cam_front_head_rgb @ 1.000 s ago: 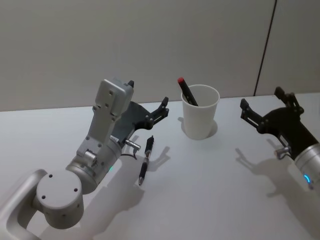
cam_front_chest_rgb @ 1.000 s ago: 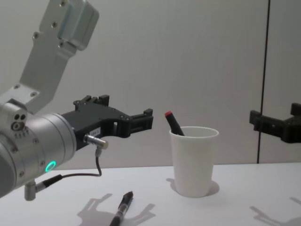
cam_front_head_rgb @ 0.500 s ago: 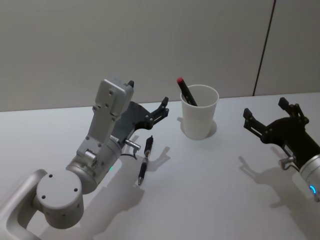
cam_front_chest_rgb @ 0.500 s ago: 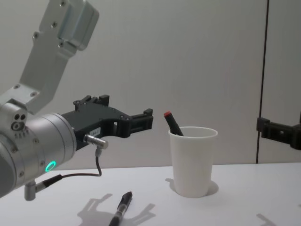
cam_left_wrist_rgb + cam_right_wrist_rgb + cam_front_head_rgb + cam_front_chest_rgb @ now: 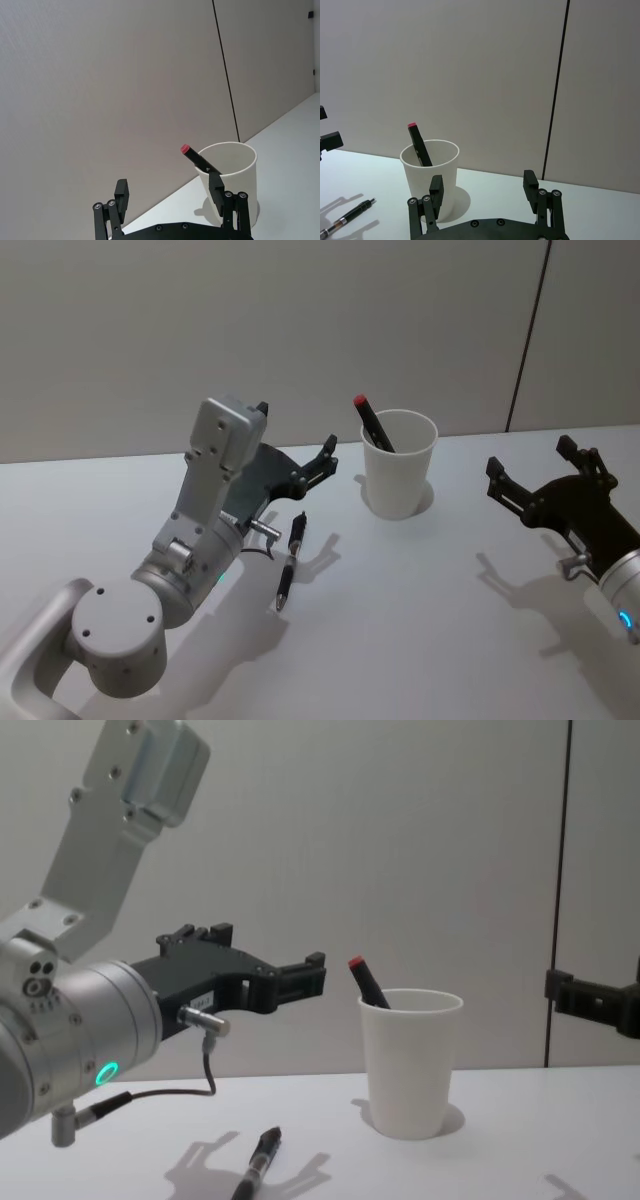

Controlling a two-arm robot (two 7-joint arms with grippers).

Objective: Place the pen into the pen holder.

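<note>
Left gripper (image 5: 296,432), centre-left on a raised arm, stands open and empty over the pen (image 5: 290,562) lying flat on the table (image 5: 420,620), left of the pen holder (image 5: 399,480); right gripper (image 5: 528,458), right edge, likewise open, empty.

Pen holder (image 5: 399,480): matt white paper cup, smooth. Pen (image 5: 290,558) on counter (image 5: 400,630): glossy black plastic w/ shiny metal-look bands. Left claw (image 5: 295,428) & right claw (image 5: 528,456): matt black plastic. Left arm (image 5: 205,510): satin silver metal. Counter: smooth, matt white.
</note>
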